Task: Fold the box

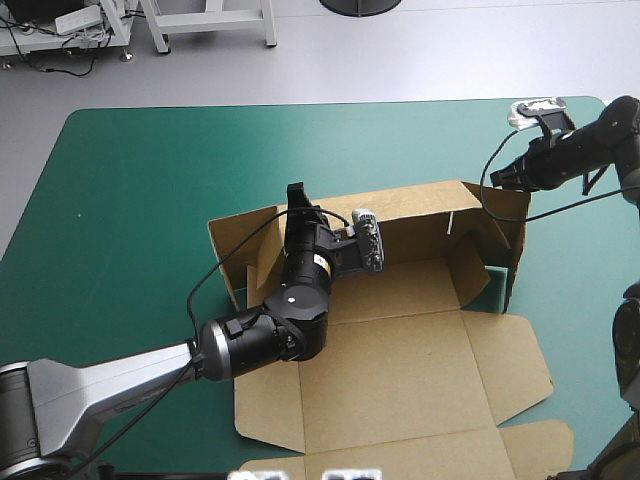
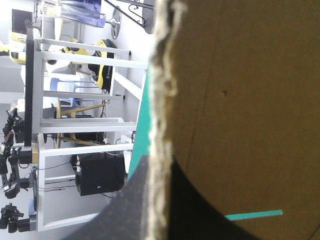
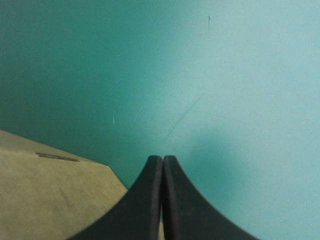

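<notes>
The brown box [image 1: 400, 350] lies mid-table with its long far wall raised and its right end wall partly up. Its wide panel and flaps lie flat toward the near edge. My left gripper [image 1: 296, 195] reaches over the floor to the left part of the far wall. In the left wrist view the board's raw edge [image 2: 160, 100] runs between the black fingers [image 2: 125, 210], so my left gripper [image 2: 157, 162] is shut on the box. My right gripper [image 1: 497, 177] hovers just outside the box's far right corner, shut and holding nothing. From its own wrist my right gripper [image 3: 162, 159] points at bare cover, with a corner of the box [image 3: 50, 195] beside it.
The teal-green cover [image 1: 130, 200] lies bare to the left of and beyond the box. A small flap [image 1: 535, 445] reaches toward the table's near right edge. A strip of cover [image 1: 497, 285] shows through the gap at the box's right end wall.
</notes>
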